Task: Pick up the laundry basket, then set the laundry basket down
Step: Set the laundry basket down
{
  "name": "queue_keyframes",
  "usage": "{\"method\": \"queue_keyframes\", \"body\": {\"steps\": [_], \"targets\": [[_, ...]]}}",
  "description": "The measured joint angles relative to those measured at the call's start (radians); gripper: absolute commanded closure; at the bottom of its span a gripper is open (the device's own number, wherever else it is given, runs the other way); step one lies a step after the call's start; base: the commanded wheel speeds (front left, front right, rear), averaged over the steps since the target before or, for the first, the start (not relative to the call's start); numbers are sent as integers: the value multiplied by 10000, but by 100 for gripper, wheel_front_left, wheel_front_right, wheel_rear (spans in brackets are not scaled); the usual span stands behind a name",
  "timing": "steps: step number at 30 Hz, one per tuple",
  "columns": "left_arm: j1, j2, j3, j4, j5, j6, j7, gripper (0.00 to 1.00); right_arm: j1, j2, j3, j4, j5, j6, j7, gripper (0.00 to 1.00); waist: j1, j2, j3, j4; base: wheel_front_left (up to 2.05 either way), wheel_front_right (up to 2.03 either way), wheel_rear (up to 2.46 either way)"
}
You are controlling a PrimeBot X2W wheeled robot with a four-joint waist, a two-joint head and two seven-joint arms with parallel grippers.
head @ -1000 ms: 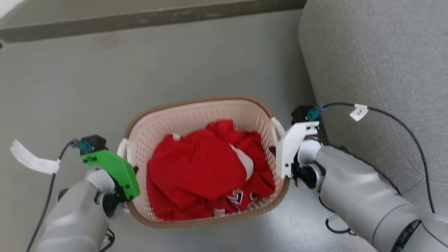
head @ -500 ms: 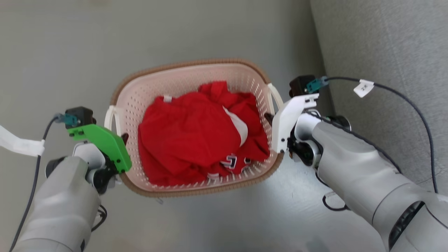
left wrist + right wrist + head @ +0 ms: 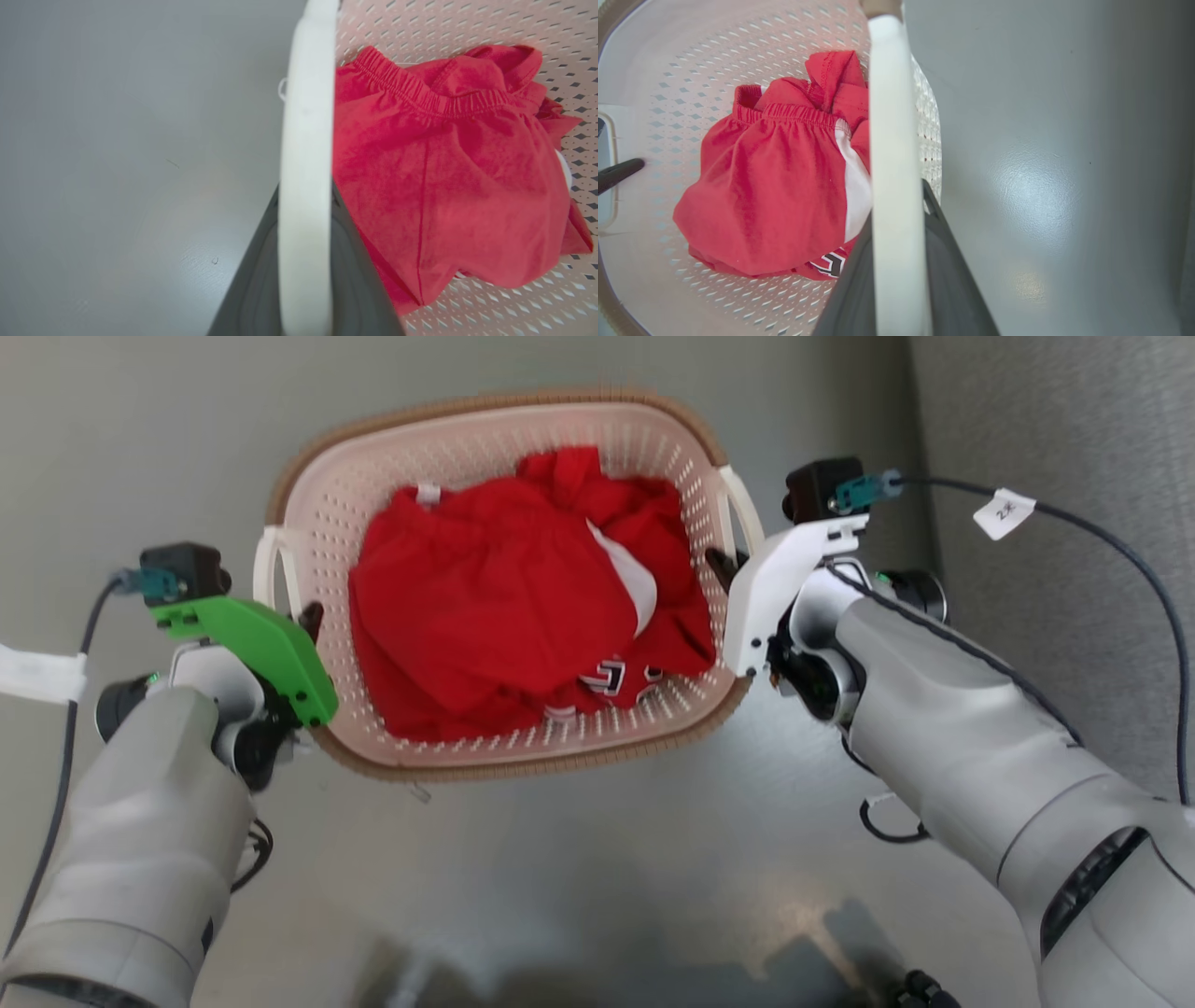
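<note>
though its rim is brown, the laundry basket (image 3: 448,439) is cream.

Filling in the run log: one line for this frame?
left gripper: shut on basket, left handle | right gripper: shut on basket, right handle | load: red clothes | off floor: cannot tell

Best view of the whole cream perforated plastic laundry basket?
Head view: entire cream perforated plastic laundry basket, brown rim, both white handles. Each wrist view: one handle close up, plus inner wall.
</note>
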Motion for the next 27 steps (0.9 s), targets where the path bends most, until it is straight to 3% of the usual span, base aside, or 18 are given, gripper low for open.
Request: {"method": "queue_keyframes", "body": {"steps": [27], "targets": [[-1457,-178,-6,199,174,0,-698,100,-1380,-4,-44,564,-105,-71,-725,100,0,0,2430,577,0,0,0]]}}
